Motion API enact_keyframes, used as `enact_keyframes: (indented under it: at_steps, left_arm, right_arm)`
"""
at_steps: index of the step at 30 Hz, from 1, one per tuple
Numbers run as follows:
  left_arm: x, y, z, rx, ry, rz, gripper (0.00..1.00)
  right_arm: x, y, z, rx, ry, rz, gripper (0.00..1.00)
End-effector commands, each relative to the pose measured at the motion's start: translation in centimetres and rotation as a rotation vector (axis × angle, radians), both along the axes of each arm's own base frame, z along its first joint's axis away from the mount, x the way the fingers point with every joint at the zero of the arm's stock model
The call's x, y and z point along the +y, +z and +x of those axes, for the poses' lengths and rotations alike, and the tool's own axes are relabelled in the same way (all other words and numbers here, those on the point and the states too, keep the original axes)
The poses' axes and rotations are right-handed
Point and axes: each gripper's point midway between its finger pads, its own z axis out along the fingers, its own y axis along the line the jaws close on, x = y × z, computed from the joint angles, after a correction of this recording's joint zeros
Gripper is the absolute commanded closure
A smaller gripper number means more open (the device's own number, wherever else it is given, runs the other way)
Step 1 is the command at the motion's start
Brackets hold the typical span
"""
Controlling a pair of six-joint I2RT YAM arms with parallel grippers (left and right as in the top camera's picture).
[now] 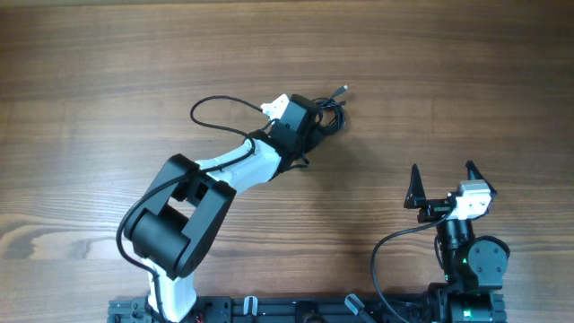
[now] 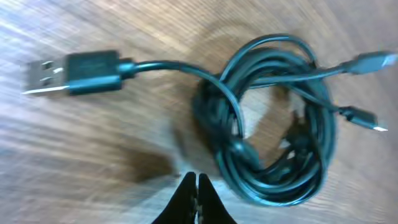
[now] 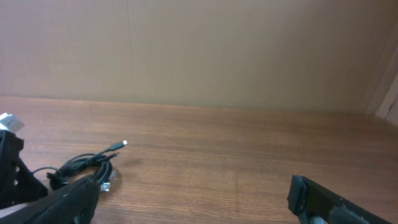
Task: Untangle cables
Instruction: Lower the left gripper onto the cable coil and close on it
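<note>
Left claw (image 2: 197, 182), tips together, beside coiled cables (image 2: 323, 149).

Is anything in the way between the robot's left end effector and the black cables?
No, nothing visible is. The left end effector, shut, sits right beside the tangled bundle of thin black cables with metal plug tips. Only bare brown wooden table shows between them.

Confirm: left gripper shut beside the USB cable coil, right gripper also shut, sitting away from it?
One error: the right gripper is open, jaws spread wide, per the overhead view. Rest stands: left gripper shut beside the USB cable coil, right one sitting away from it.
</note>
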Motion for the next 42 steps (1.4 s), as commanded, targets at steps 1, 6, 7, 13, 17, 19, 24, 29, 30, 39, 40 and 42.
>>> enact_keyframes:
  at_steps: [1, 6, 7, 13, 17, 19, 24, 29, 30, 39, 40, 42]
  left_arm:
    - [0.1, 5.9, 1.3, -0.118, -0.001, -0.039, 0.89]
    - [-0.5, 5.8, 2.3, -0.159, 0.006, -0.056, 0.37]
    - [-0.6, 5.2, 2.3, -0.151, 0.008, -0.054, 0.32]
    - [-0.8, 3.4, 2.2, -0.127, 0.009, -0.042, 0.35]
    - [-1.0, 2.0, 2.4, -0.121, 0.001, -0.031, 0.36]
    - [-0.9, 1.5, 2.5, -0.124, 0.008, -0.023, 0.36]
    - [-1.0, 0.8, 2.9, -0.157, -0.031, 0.011, 0.45]
    - [-1.0, -0.3, 2.9, -0.207, -0.094, 0.116, 0.48]
    - [-1.1, -0.2, 2.9, -0.221, -0.108, 0.136, 0.49]
    - [-0.8, 2.0, 1.8, -0.243, -0.157, 0.213, 0.96]
    - [-0.5, 3.6, 1.7, -0.271, -0.2, 0.243, 0.96]
    - [0.5, 6.9, 0.6, -0.31, -0.305, 0.322, 0.96]
  right_arm:
    - [-0.3, 0.1, 0.0, -0.007, -0.017, 0.014, 0.0]
    - [-0.3, 0.1, 0.0, -0.007, -0.017, 0.015, 0.0]
    - [-0.3, 0.1, 0.0, -0.007, -0.017, 0.014, 0.0]
    - [-0.3, 0.1, 0.0, -0.007, -0.017, 0.015, 0.0]
    - [-0.3, 0.1, 0.0, -0.007, -0.017, 0.015, 0.0]
    - [-0.3, 0.1, 0.0, -0.007, -0.017, 0.014, 0.0]
    - [-0.3, 0.1, 0.0, -0.007, -0.017, 0.014, 0.0]
    - [-0.3, 0.1, 0.0, -0.007, -0.017, 0.014, 0.0]
    - [-0.3, 0.1, 0.0, -0.007, -0.017, 0.014, 0.0]
    - [-0.3, 0.1, 0.0, -0.007, -0.017, 0.014, 0.0]
    - [-0.3, 0.1, 0.0, -0.007, -0.017, 0.014, 0.0]
    - [-0.3, 0.1, 0.0, -0.007, -0.017, 0.015, 0.0]
